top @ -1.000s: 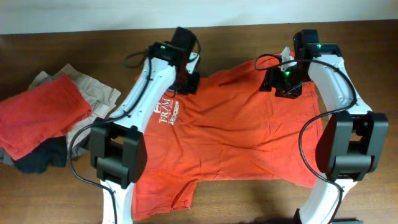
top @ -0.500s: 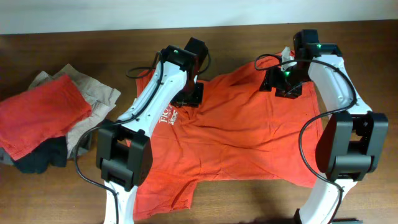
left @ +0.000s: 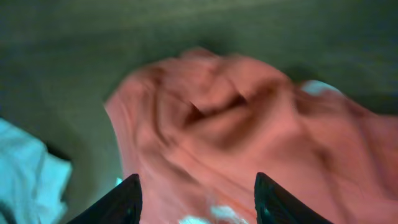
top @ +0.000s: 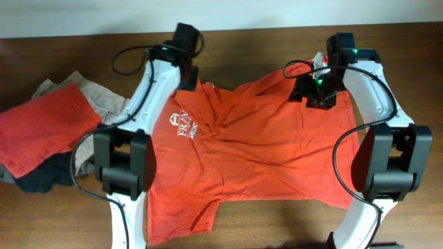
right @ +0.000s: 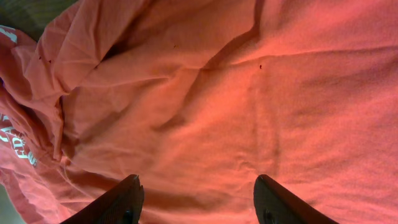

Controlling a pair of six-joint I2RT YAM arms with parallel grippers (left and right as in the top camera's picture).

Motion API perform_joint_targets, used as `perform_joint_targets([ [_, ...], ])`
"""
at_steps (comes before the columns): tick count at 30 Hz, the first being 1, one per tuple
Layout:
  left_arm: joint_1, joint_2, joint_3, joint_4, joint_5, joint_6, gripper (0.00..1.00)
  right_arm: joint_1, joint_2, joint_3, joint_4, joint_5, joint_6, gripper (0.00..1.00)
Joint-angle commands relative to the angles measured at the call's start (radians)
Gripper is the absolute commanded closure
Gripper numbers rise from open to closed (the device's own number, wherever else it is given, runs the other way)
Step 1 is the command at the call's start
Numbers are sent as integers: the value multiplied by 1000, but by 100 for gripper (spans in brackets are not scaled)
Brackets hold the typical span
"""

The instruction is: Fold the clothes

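On bench (top: 277, 221), orange shirt (top: 277, 149) spread out, no fold yet; left fingers (left: 127, 199), right fingers (right: 127, 202) apart, empty.

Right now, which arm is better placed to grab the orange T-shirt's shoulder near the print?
Left, likely: the left tool, open, hovers at that orange T-shirt edge; the right tool is over the opposite side.
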Motion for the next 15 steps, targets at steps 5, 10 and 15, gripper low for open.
perform_joint_targets([
  [5,55,89,11,74,214,235,44,5,11,-5,0,9,-8,38],
  [10,60,98,11,40,245,237,58,5,11,-5,0,9,-8,38],
  [15,61,98,12,2,241,244,96,5,11,-5,-2,9,-8,39],
])
